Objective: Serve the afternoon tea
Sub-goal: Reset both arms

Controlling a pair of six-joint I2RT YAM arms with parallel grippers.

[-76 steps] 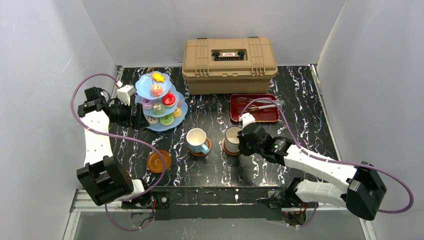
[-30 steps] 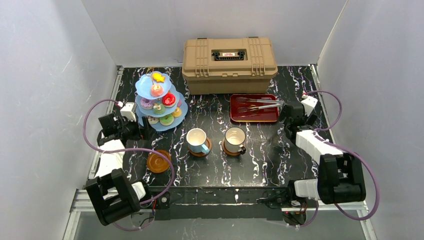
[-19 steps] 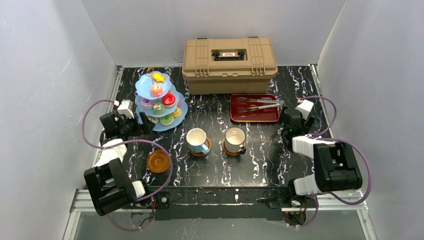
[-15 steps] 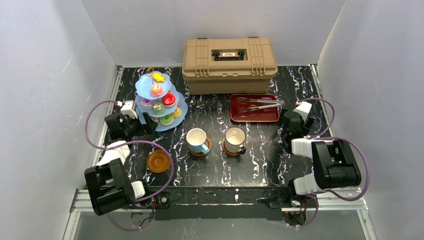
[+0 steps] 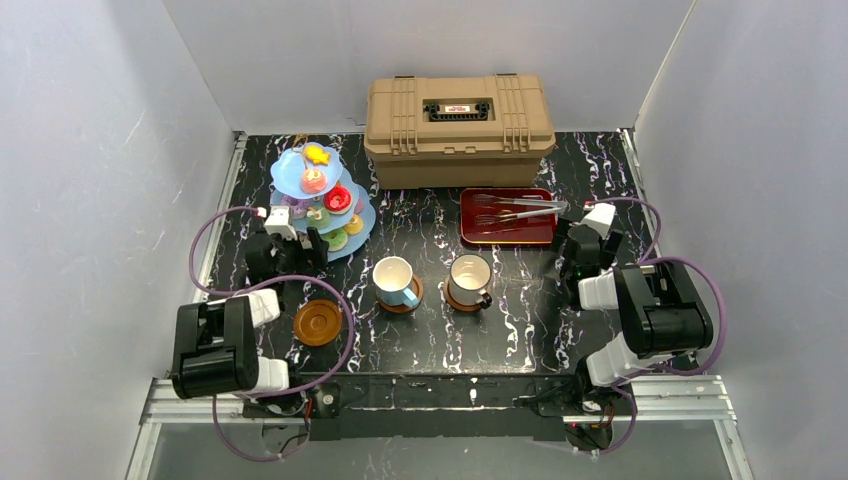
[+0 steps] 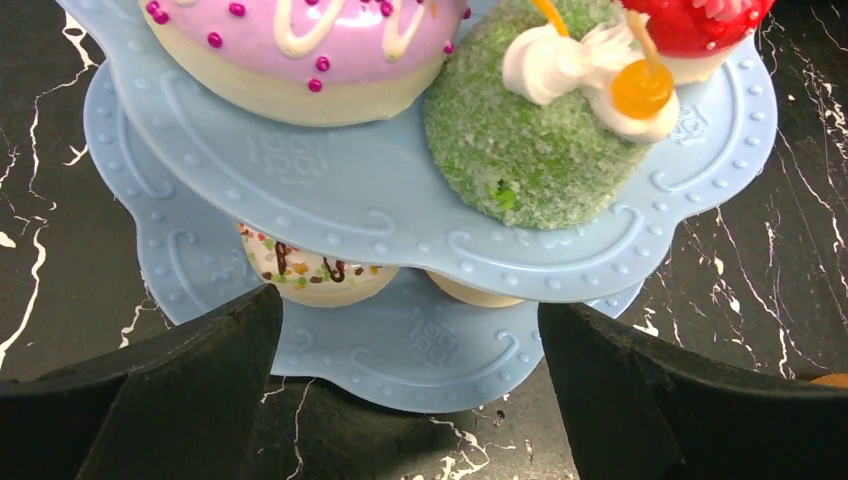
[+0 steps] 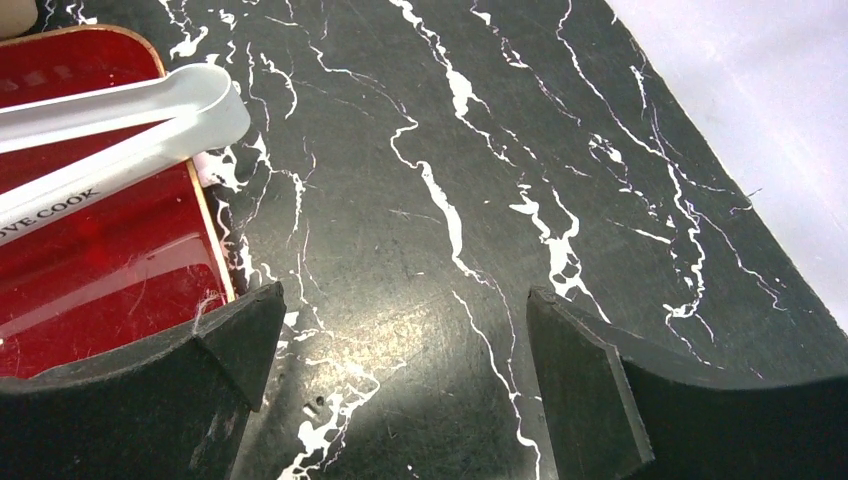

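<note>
**Lighting and Image Quality**

We see bright, even, diffuse light from above in all three views. In the top view, shadows are short and soft, and the white walls grey slightly toward the corners. In the right wrist view, the red tray (image 7: 100, 290) carries pale glare streaks and the black table (image 7: 420, 330) shows a dull sheen. In the left wrist view, the cake stand (image 6: 400, 230) is sharp and its lower tier lies in shade. The fingers (image 6: 150, 400) at the bottom edge read dark and slightly soft.

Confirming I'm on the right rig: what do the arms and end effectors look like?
The left arm and right arm: white links, blocky black joints, looping purple cables. The left end effector and right end effector: two broad matte-black fingers each.
</note>
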